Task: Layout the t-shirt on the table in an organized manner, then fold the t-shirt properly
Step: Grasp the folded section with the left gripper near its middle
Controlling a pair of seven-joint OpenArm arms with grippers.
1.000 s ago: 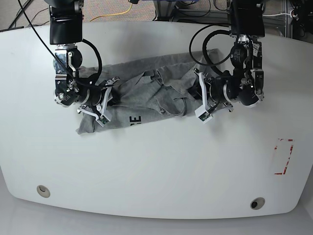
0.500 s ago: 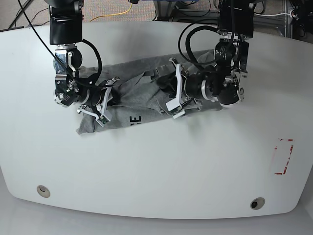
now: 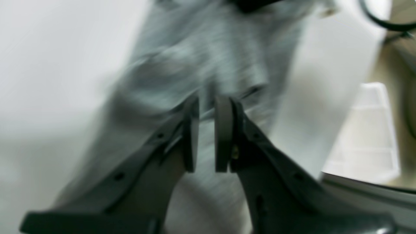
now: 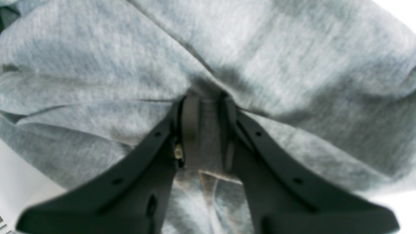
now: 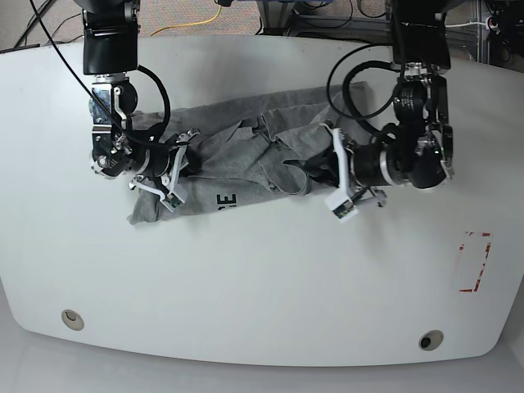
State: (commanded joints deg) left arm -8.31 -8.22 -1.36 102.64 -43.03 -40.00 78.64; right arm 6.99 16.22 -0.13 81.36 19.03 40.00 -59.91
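Note:
The grey t-shirt (image 5: 229,151) lies crumpled on the back half of the white table (image 5: 262,278), with black lettering showing near its front edge. At the shirt's left end, my right gripper (image 5: 172,173) is shut on a bunched fold of the t-shirt (image 4: 260,48), which fills the gap between its pads (image 4: 190,117). My left gripper (image 5: 317,169) is at the shirt's right end. The left wrist view is motion-blurred. It shows the left gripper (image 3: 206,107) nearly closed, with a seam of the t-shirt (image 3: 211,48) running in at its tips.
A red tape rectangle (image 5: 475,262) marks the table's right side. Two small round holes (image 5: 72,318) (image 5: 431,339) sit near the front edge. Black cables loop off both arms above the shirt. Beyond the table's back edge are frames and a yellow cable (image 5: 201,20).
My left arm reached left into the shirt's middle, then swung back right and slightly forward, with the shirt's right part shifting with it. The right gripper held still on its fold.

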